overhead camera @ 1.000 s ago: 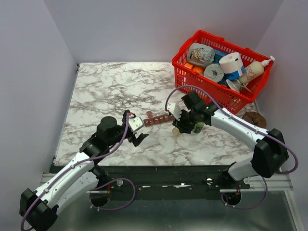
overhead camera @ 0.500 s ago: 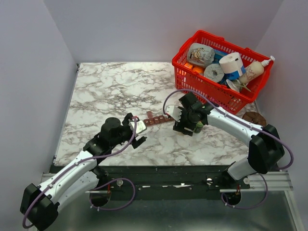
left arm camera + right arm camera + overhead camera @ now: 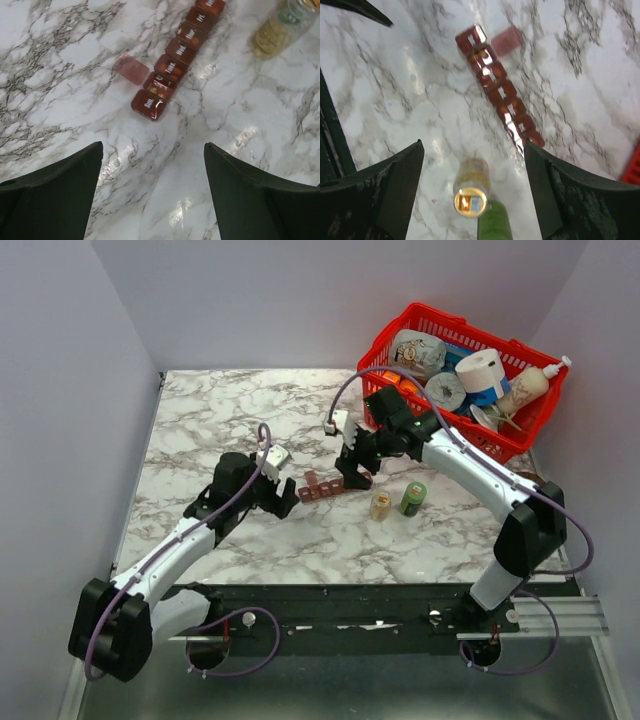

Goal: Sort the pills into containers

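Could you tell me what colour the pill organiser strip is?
The pill organiser strip is dark red-brown, clearest in the left wrist view.

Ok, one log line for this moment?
left fingers: open, empty | right fingers: open, empty | pill organiser: one lid open | clear bottle, green bottle: upright

Bright even light; glare spots on marble tabletop (image 3: 244,138); right wrist view blurred.

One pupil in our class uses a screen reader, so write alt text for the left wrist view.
A dark red pill organiser strip lies diagonally on the marble table, one flip lid near its closest end open. A small clear bottle with yellowish contents sits at upper right; the open left gripper frames the bottom, holding nothing.
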Robot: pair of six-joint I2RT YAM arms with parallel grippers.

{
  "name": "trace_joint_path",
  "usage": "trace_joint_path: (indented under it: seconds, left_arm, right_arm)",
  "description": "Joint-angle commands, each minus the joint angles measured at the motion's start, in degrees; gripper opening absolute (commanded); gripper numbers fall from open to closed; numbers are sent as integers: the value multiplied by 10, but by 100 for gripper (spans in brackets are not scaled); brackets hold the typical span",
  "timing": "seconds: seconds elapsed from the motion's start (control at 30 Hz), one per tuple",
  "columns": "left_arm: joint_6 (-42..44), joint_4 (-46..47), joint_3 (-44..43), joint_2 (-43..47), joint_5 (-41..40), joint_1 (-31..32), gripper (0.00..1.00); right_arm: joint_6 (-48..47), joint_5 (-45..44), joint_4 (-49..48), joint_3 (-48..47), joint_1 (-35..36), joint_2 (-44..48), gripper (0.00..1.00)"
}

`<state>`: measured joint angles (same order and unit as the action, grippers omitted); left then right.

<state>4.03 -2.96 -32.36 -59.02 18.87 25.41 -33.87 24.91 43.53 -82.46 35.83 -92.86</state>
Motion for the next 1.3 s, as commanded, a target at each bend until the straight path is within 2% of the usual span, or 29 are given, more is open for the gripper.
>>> trace_joint_path:
  seconds: [0.0, 0.1, 0.13, 0.17, 0.2, 0.27, 0.33, 0.47, 0.7, 0.8, 0.9, 1.0, 1.03, 1.1, 1.27]
  left_arm:
    - [-120, 25, -35, -36, 35, -43, 89]
    - [-180, 27, -56, -75, 44, -86, 89]
    - [-193, 27, -66, -102, 53, -98, 89]
    - [-223, 26, -74, -118, 73, -122, 89]
    - [-234, 26, -92, -135, 88, -132, 89]
    - [-259, 27, -107, -180, 120, -152, 87]
    - [-271, 51, -131, -222, 135, -157, 84]
    - [-289, 70, -172, -291, 172, -158, 78]
    - [-301, 87, -225, -368, 188, -158, 68]
    - [-305, 86, -248, -396, 194, -158, 61]
    - [-315, 92, -262, -420, 200, -158, 52]
    - [-326, 102, -270, -444, 201, -159, 40]
    - [-329, 103, -273, -457, 202, -158, 32]
    - [-335, 103, -284, -473, 195, -157, 27]
    - [-336, 82, -303, -514, 168, -152, 24]
  right_arm:
    - [45, 124, 17, -95, -3, -93, 87]
    - [-34, 116, 69, -152, -3, -163, 86]
    - [-64, 115, 72, -144, -3, -169, 86]
    - [-141, 113, 54, -125, -3, -158, 87]
    - [-184, 112, 36, -66, -3, -146, 88]
    - [-286, 103, -25, -13, -3, -116, 91]
    - [-327, 85, -55, 29, -3, -96, 92]
    - [-399, 81, -69, 30, -16, -122, 92]
    - [-387, 66, -101, 12, -25, -175, 89]
    - [-386, 53, -97, 9, -31, -190, 88]
    - [-383, 43, -95, 12, -36, -198, 87]
    - [-377, 40, -95, 12, -37, -204, 85]
    - [-377, 37, -95, 11, -37, -206, 84]
    - [-370, 36, -95, 5, -37, -210, 83]
    - [-379, 29, -93, 3, -37, -215, 81]
